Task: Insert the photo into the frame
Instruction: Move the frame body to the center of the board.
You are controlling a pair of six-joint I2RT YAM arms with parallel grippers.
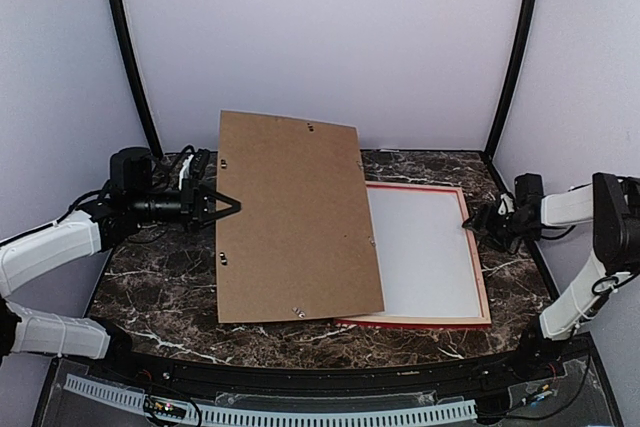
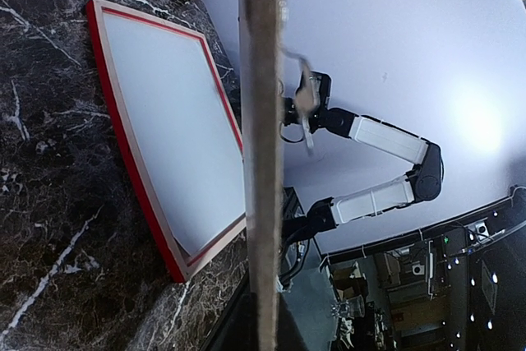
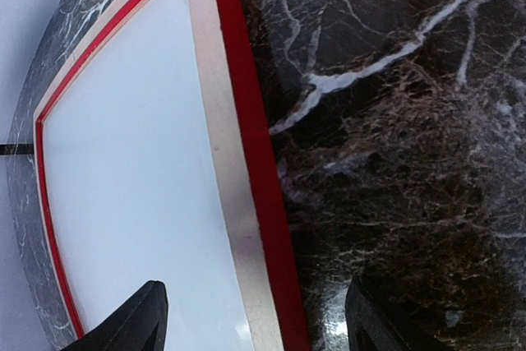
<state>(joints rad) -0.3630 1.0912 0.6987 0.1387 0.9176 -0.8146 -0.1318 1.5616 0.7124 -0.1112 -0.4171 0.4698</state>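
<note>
From top view: frame (image 1: 420, 323) flat on worktop (image 1: 160, 287), right of centre, back side up, pale rail with red at outer edge. Seemingly inside its recess, photo (image 1: 425, 252) print-down; only plain white showing, so identity a judgement. Brown backing board (image 1: 295, 217) tilted up over frame's left part, low corner down by frame's near rail. Pinched tight on its left edge, holding it up: left fingers (image 1: 224, 199). Just beside frame's right rail, empty: right fingers (image 1: 480, 219).

From left wrist: backing board (image 2: 263, 162) edge-on down the middle, own fingers not visible. Beyond it, frame (image 2: 141, 162) and photo (image 2: 181, 113) on worktop (image 2: 41, 203); right arm (image 2: 386, 137) in background.

From right wrist: right fingers (image 3: 140, 318) spread wide, holding nothing, one over photo (image 3: 131, 187), other over worktop (image 3: 411, 162), frame (image 3: 226, 154) rail between. Contact with rail: cannot tell.

Risks, as judged: single-edge pinch on a large board, so possible slip or swing and a drop onto photo, shifting it. If lowered askew, likely to ride on a rail instead of seating in recess. Fingers straddling right rail: in board's way, or nudging frame off line.
</note>
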